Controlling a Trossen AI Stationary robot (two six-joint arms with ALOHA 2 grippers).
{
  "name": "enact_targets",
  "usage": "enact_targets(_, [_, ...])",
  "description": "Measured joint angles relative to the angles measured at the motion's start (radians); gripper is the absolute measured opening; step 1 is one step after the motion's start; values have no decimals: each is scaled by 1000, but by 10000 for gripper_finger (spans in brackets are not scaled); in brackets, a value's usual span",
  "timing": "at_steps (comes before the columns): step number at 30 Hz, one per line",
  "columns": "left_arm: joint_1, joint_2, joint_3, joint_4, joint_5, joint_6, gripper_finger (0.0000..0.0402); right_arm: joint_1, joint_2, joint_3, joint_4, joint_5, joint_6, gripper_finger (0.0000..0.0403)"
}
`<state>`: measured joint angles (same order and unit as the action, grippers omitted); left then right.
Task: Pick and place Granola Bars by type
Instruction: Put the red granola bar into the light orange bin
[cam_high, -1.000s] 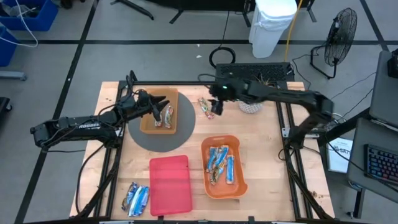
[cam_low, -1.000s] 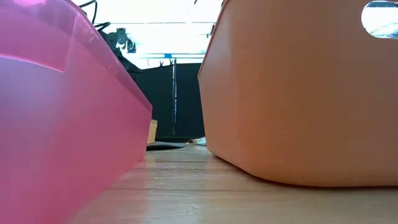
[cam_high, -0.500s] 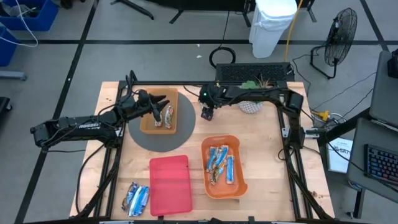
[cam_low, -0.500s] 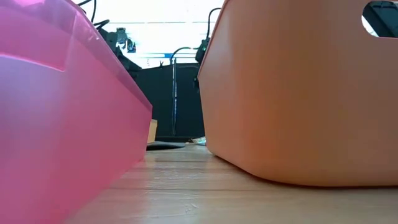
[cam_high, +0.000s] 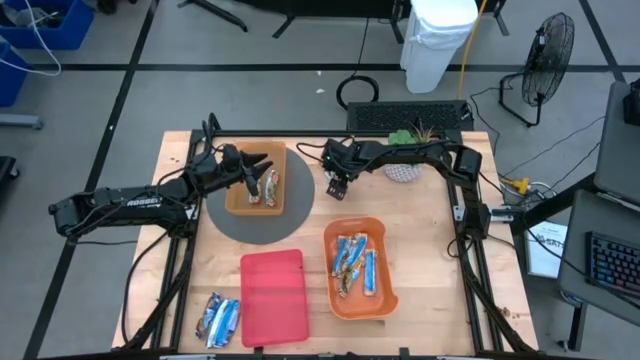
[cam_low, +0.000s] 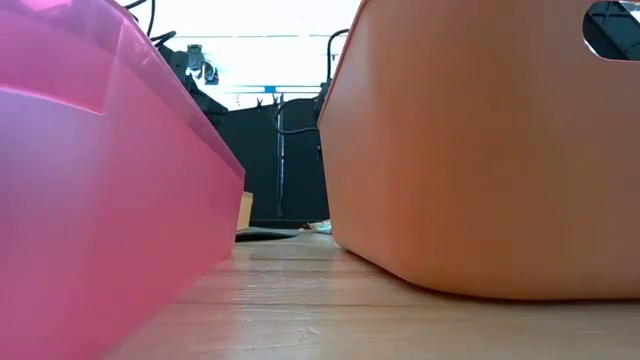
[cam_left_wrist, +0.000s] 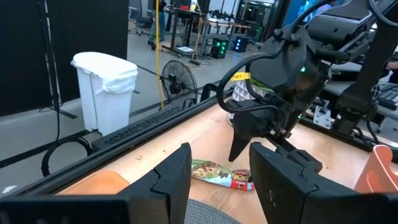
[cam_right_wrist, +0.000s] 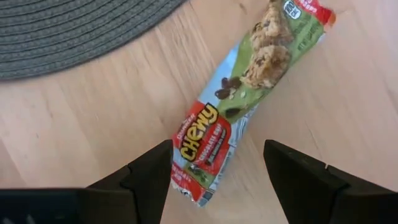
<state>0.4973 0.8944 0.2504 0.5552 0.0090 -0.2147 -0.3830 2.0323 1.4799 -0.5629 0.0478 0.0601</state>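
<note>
A red-and-green granola bar (cam_right_wrist: 242, 93) lies flat on the wooden table, also showing in the left wrist view (cam_left_wrist: 221, 174) and in the high view (cam_high: 327, 170). My right gripper (cam_right_wrist: 217, 180) (cam_high: 337, 186) hovers over it, open, with one finger on each side of the bar's red end and touching nothing. My left gripper (cam_high: 264, 175) (cam_left_wrist: 221, 177) is open above a small orange tray (cam_high: 240, 200) that holds red-brown bars (cam_high: 270, 186). Blue bars (cam_high: 352, 262) lie in a larger orange tray (cam_high: 385, 300). Silvery-blue bars (cam_high: 220, 318) rest on the table.
The small tray sits on a round grey mat (cam_high: 255, 225). A red tray (cam_high: 273, 295) lies near the front edge, beside the orange one; their walls (cam_low: 100, 180) (cam_low: 480, 150) fill the low view. A small potted plant (cam_high: 405, 170) stands at the far edge.
My right gripper has come down over the red-and-green bar, while its arm folded back along the far edge. The left arm has kept still.
</note>
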Motion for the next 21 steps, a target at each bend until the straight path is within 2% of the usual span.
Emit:
enact_targets(4, [-10,0,0,0,0,1,162,-4,8,-4,-6,-20,7,242])
enact_targets(9, [-16,0,0,0,0,2,159,-10,38,-5,4,-153,12,240])
enact_targets(12, [-16,0,0,0,0,3,164,-8,44,-4,18,-143,5,227])
enact_targets(17, [-16,0,0,-3,-2,4,163,-7,42,-5,21,-83,-22,168])
enact_targets(21, [-16,0,0,-4,-8,11,157,-8,42,-6,25,-75,-57,83])
